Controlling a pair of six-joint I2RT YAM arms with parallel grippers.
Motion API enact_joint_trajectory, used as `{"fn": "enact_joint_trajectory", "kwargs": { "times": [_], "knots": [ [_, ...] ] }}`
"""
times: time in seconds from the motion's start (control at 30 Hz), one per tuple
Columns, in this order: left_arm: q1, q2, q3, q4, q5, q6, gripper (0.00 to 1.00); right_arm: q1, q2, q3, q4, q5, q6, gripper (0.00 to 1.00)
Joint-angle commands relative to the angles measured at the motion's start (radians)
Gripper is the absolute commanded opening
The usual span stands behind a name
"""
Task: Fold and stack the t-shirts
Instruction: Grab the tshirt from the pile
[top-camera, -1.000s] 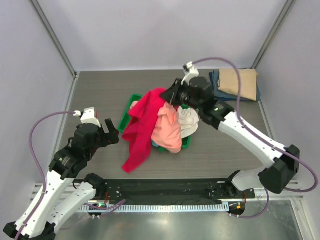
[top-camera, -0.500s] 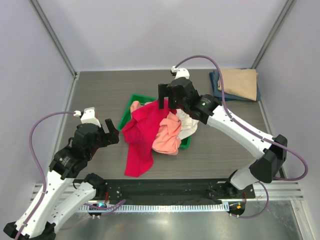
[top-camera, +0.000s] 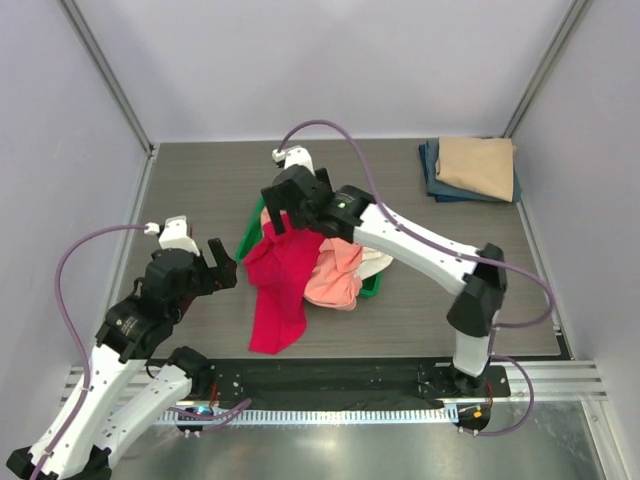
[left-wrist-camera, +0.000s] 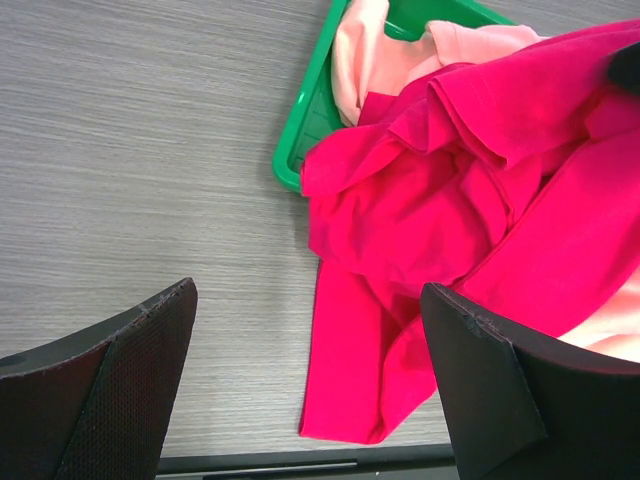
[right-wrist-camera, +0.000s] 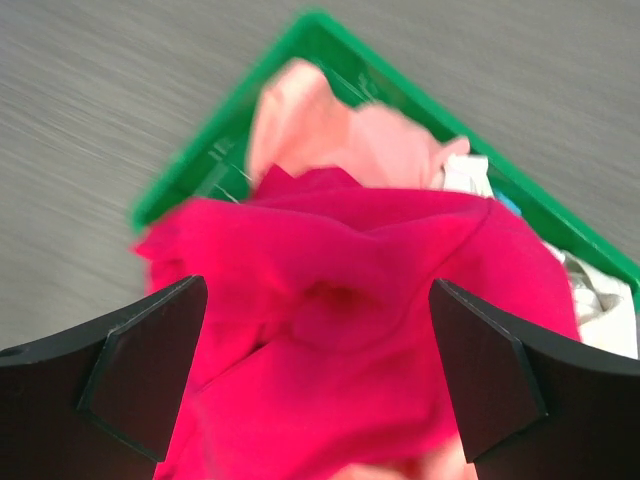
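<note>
A crimson-red t-shirt (top-camera: 283, 283) drapes over the front left of the green tray (top-camera: 249, 229) and trails down onto the table; it also covers the right part of the left wrist view (left-wrist-camera: 450, 200) and fills the right wrist view (right-wrist-camera: 350, 330). A salmon-pink t-shirt (top-camera: 335, 275) and a white one (top-camera: 377, 262) lie bunched in the tray beside it. At the back right, a tan t-shirt (top-camera: 478, 163) lies folded on a navy blue one (top-camera: 431, 172). My right gripper (top-camera: 277, 222) hovers open just above the red shirt's top, nothing between its jaws. My left gripper (top-camera: 222, 262) stands open to the left of the red shirt.
The tray's green rim (left-wrist-camera: 305, 135) shows by the red cloth in the left wrist view. A black rail (top-camera: 320, 380) runs along the table's near edge. Bare table (top-camera: 190, 190) lies left of the tray.
My right gripper opened and let go of the red shirt, then swung left across the tray to its left side. The red shirt dropped lower over the tray. The left arm stayed put.
</note>
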Motion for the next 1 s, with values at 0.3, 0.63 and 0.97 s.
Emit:
{"fn": "enact_joint_trajectory", "kwargs": {
  "times": [0.3, 0.63, 0.97],
  "knots": [
    [0.006, -0.019, -0.005, 0.031, -0.025, -0.012, 0.93, -0.004, 0.131, 0.213, -0.12, 0.123, -0.08, 0.1],
    [0.006, -0.001, -0.005, 0.027, -0.031, -0.015, 0.93, -0.001, 0.013, 0.666, -0.043, 0.119, -0.218, 0.08],
    [0.004, 0.241, 0.032, 0.088, -0.074, -0.039, 1.0, -0.002, -0.524, 0.286, 0.507, 0.555, -0.54, 0.08]
  ]
}}
